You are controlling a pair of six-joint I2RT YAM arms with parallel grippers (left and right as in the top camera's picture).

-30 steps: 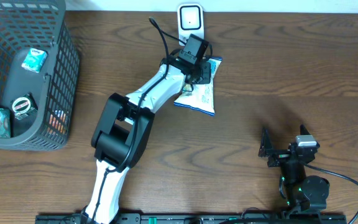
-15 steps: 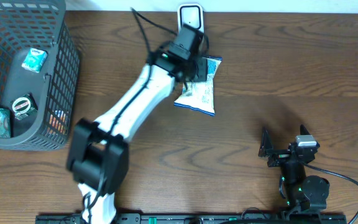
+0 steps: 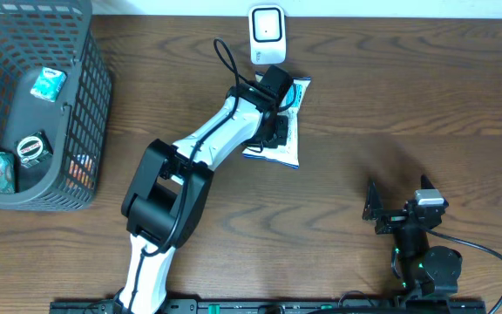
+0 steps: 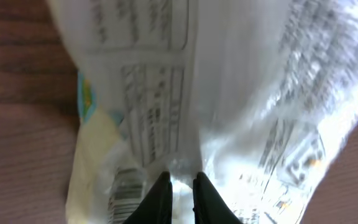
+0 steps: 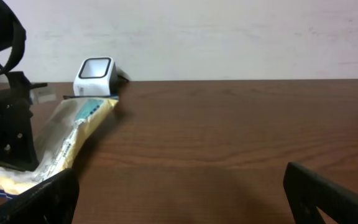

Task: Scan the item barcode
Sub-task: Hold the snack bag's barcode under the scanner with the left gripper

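Overhead: the snack packet (image 3: 288, 133) is on the bench (image 3: 390, 105) at upper centre, just below the white scanner (image 3: 267, 24), left jaws upon it; right jaws at lower right, spread wide and empty. Left wrist: left jaws press on the packet's film, bottom centre. Right wrist: packet and scanner at left

Soft, even light falls from above in the overhead view. The wooden table (image 3: 390, 96) shows a mild sheen and one faint, soft-edged shadow right of centre. In the left wrist view, the packet (image 4: 229, 93) is smeared and out of focus, with white glare on its film, while the left gripper (image 4: 180, 182) looks sharper. The right wrist view is dimmer and clear. There the wall (image 5: 229, 37) is pale, and the fingers (image 5: 328, 193) of the right gripper (image 5: 185, 198) are dark silhouettes.
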